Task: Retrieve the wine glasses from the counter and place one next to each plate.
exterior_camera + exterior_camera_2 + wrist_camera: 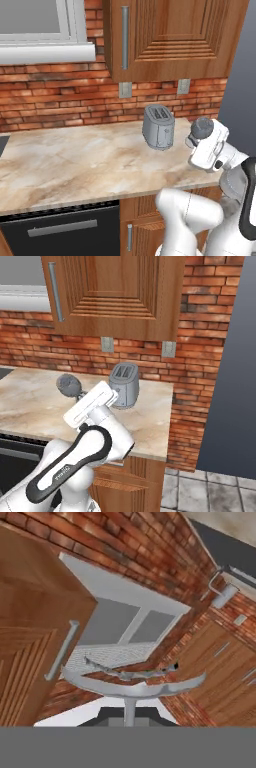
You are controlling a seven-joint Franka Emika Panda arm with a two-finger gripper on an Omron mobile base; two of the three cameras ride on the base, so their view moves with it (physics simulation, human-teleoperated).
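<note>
Hand view, lower centre: my gripper (129, 719) grasps a wine glass (132, 684) (stem pinched); next, carry it to a plate.

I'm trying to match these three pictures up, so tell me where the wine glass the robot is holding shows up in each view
Left base view: the wine glass is at middle right, held up at the gripper, right of the toaster.
Right base view: the glass is left of centre, left of the toaster.
Hand view: its foot and stem sit at lower centre, seen from underneath.
Shared landmark: the wooden wall cabinet's silver bar handle.
</note>
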